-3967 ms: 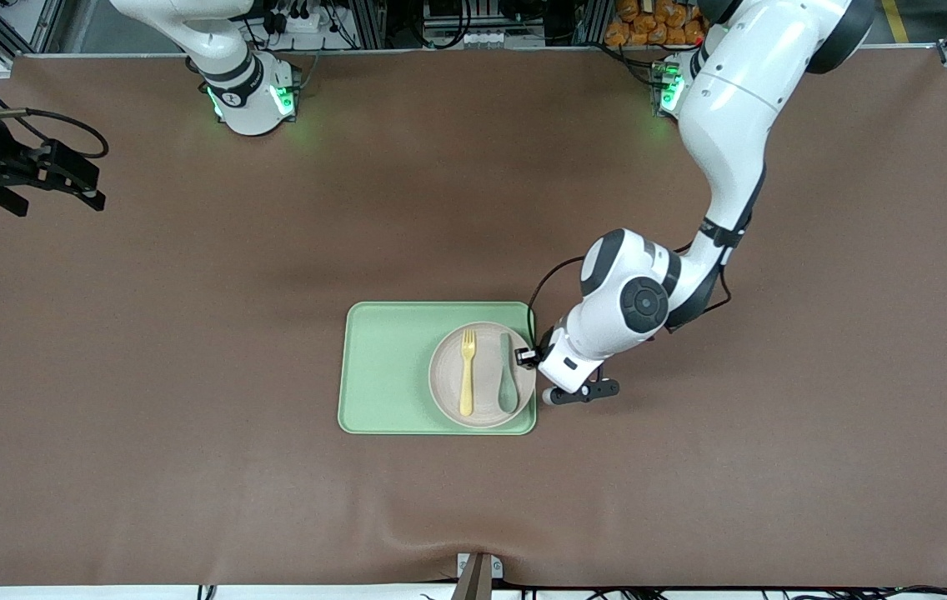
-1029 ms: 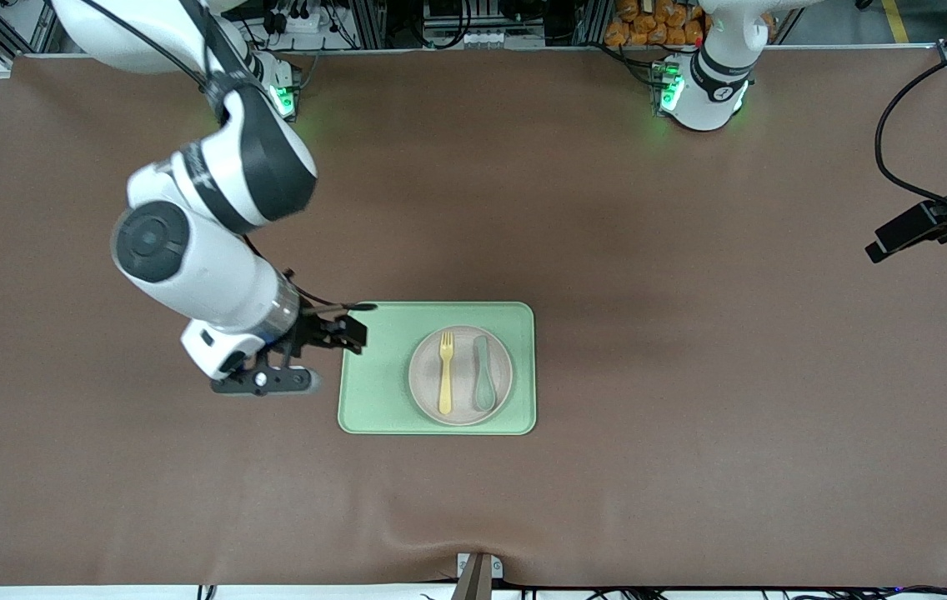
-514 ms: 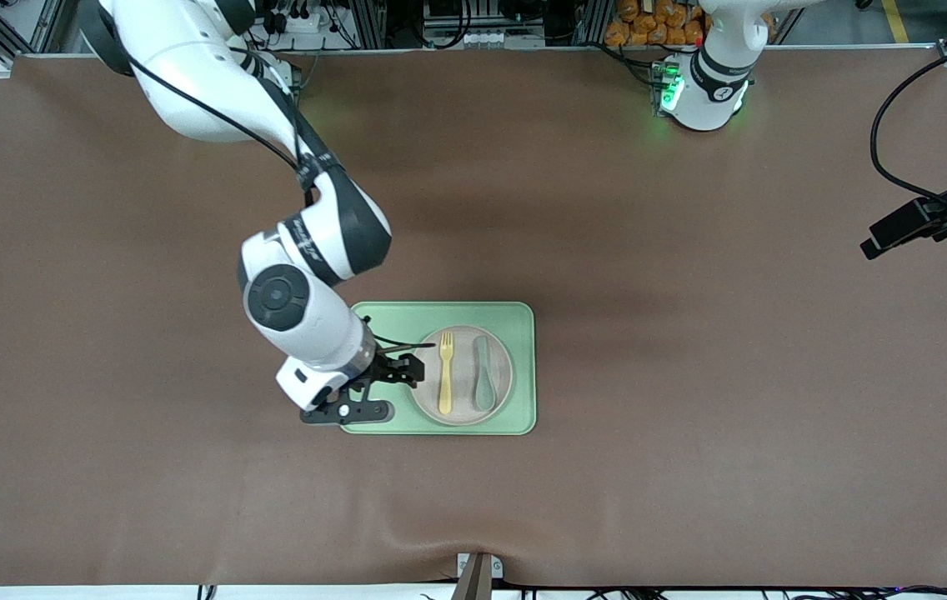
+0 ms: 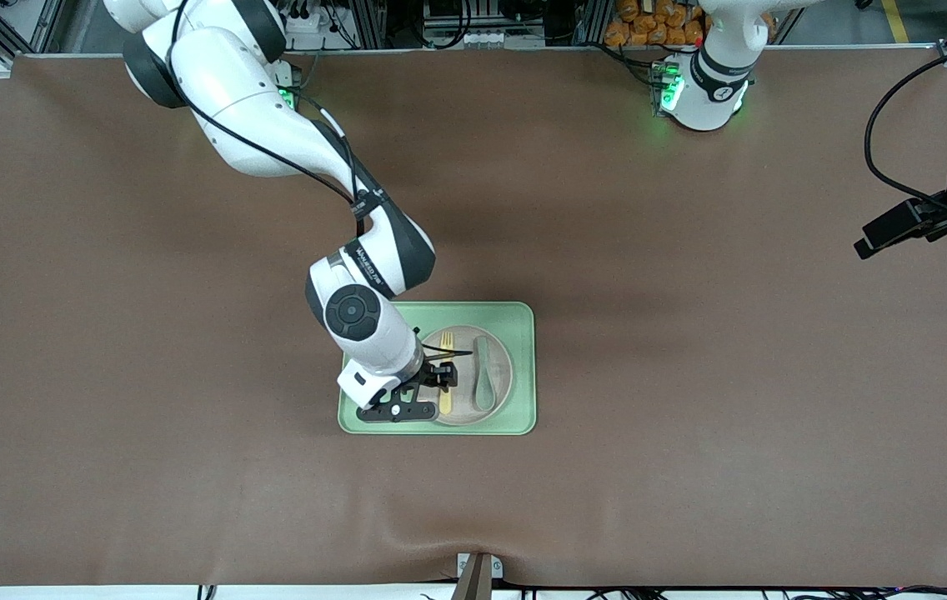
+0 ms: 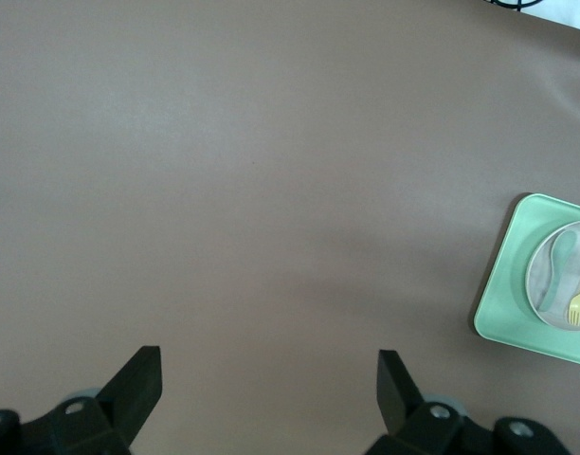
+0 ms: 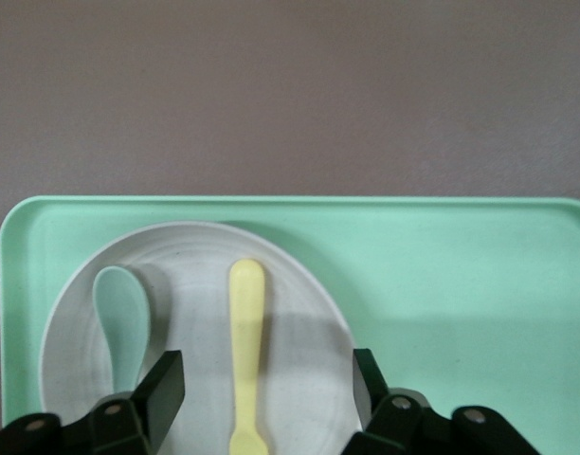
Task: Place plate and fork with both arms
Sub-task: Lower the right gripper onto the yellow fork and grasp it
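Right arm: reaches from its base, elbow bent, wrist angled downward; right tool (image 4: pixel 440 379) low, fingers (image 6: pixel 163 387) parted with a clear gap between them.
Left arm: waits, drawn back to its own end of the table; left tool (image 5: pixel 268 387) raised, fingers spread wide, holding nothing.

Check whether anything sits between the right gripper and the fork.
Nothing visible does. The right gripper hangs directly over the fork on the plate, fingers open to either side of it. The spoon lies beside, clear of them.
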